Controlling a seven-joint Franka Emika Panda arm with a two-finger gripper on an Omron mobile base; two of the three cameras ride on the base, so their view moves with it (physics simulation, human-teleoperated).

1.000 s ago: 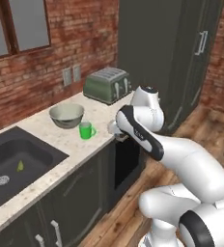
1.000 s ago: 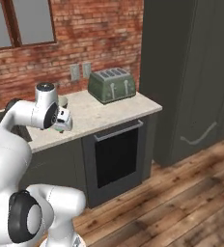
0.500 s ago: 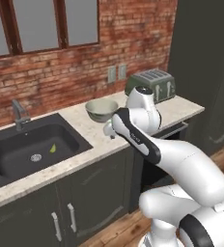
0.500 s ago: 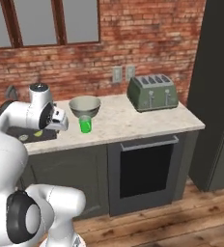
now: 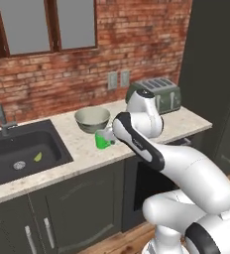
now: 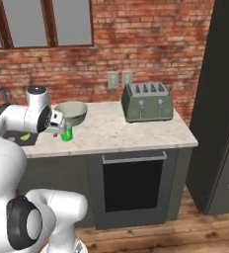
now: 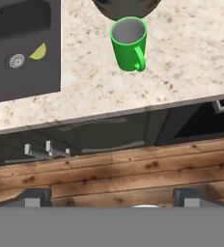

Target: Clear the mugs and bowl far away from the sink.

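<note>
A bright green mug stands upright on the speckled counter, its handle turned toward the front edge. The pale grey-beige bowl sits right behind it, and its dark lower side shows at the top of the hand view. The dark sink with its round silver drain lies left of both. My gripper is open with nothing between its fingers. It hangs in front of the counter's edge, apart from the mug. From the sides, the gripper is just above and beside the green mug.
A green-grey toaster stands at the right end of the counter, with bare counter between it and the bowl. A small yellow piece lies in the sink. The faucet rises behind the basin. An oven front is below, and a tall dark cabinet is at the right.
The base has driven, so both base views have shifted: sink, bowl and mug now sit nearer the middle. The gripper has stayed open and empty.
</note>
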